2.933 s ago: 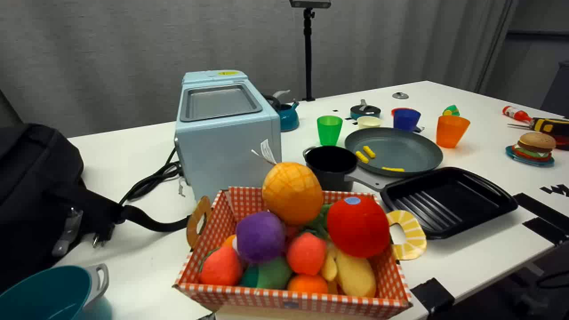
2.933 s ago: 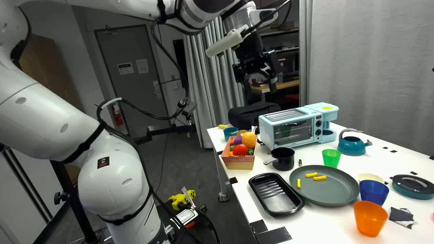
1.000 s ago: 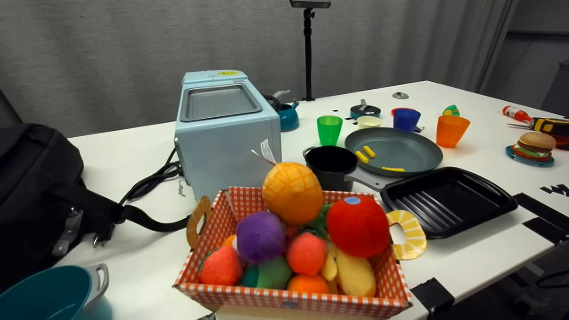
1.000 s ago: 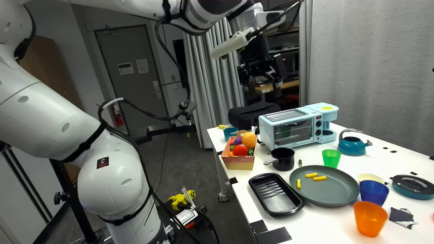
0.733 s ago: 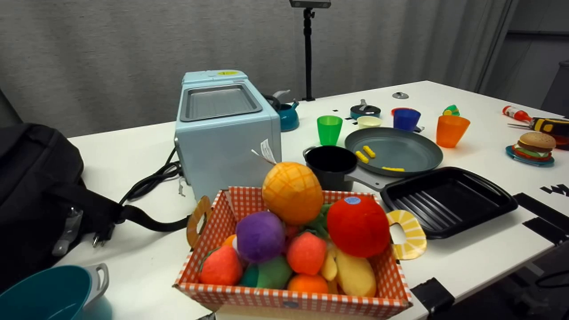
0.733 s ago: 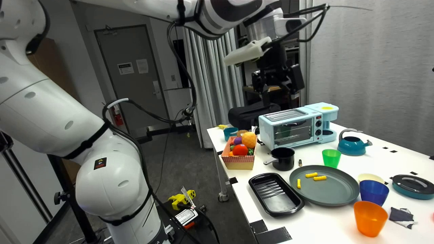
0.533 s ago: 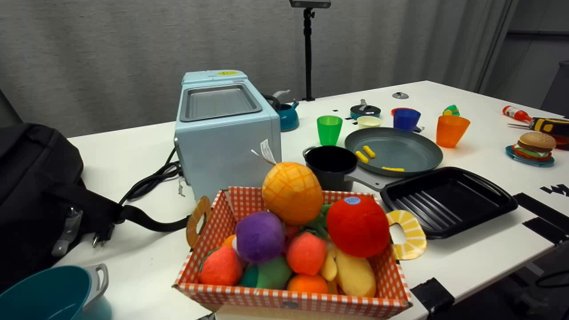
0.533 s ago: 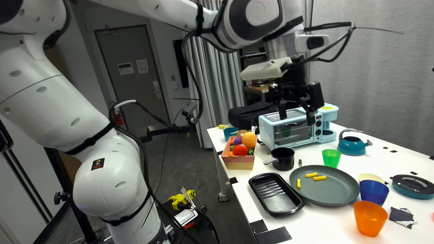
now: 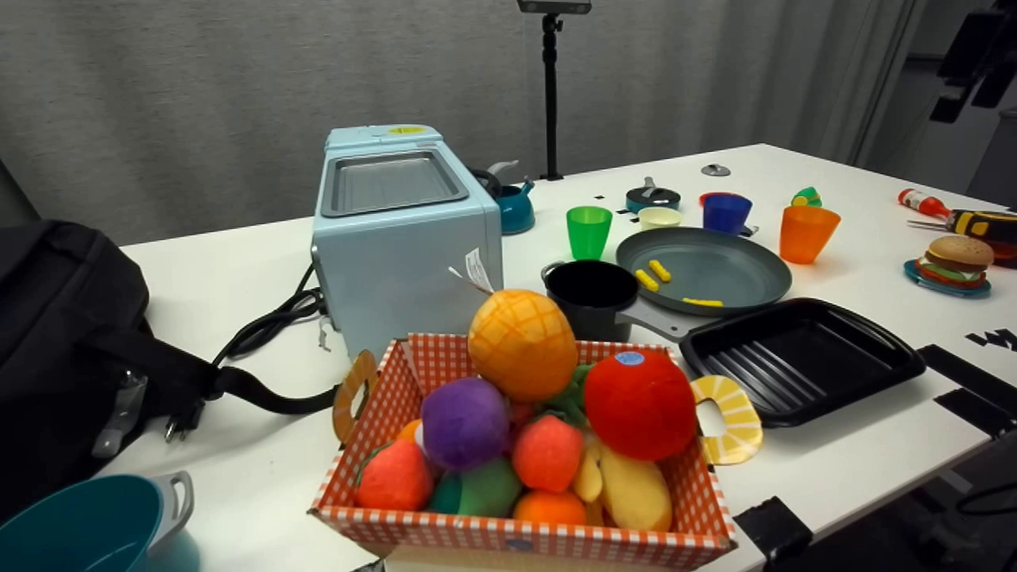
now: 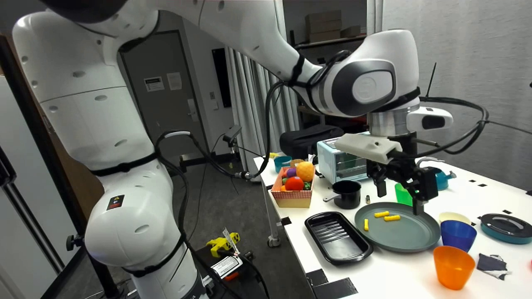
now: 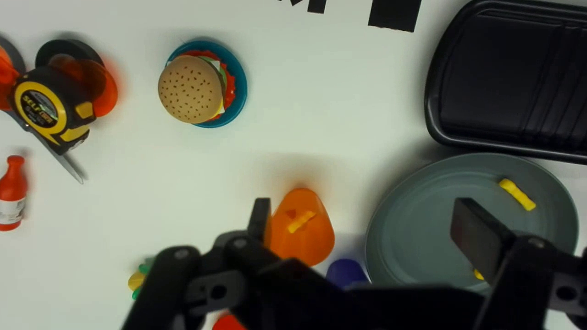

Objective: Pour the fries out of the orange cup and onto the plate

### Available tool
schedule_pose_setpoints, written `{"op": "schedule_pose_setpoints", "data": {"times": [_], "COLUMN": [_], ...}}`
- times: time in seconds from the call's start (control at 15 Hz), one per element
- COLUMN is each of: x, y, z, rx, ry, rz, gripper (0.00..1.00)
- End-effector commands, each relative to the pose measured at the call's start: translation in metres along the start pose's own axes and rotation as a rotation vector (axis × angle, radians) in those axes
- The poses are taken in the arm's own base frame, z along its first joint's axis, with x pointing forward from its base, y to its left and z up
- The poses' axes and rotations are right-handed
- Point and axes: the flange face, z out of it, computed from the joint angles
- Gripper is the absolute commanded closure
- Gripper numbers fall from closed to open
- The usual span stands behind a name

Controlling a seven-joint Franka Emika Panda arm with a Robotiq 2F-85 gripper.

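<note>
My tool [image 11: 362,220] hangs spread and empty; the orange cup [image 11: 306,243], a fry [image 11: 301,222] inside, stands lower on the counter [image 11: 321,114], in the wrist view off-centre toward the finger farther from the plate [image 11: 419,238].

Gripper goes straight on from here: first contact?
The open gripper would probably meet the white table between the orange cup and the plate; depth is unclear, so either might come first.
</note>
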Motion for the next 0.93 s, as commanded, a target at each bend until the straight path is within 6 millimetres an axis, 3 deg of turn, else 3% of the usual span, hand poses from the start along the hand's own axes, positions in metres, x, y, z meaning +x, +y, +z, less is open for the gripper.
{"op": "schedule_pose_setpoints", "data": {"times": [0.0, 0.4, 0.67, 0.87], "x": [0.004, 0.015, 0.027, 0.041], "y": [0.001, 0.001, 0.003, 0.016], "z": [0.009, 0.020, 0.053, 0.079], "rx": [-0.003, -0.013, -0.031, -0.057], "ry": [-0.015, -0.025, -0.043, -0.039], "rz": [0.007, 0.015, 0.069, 0.134], "gripper": [0.00, 0.00, 0.00, 0.00]}}
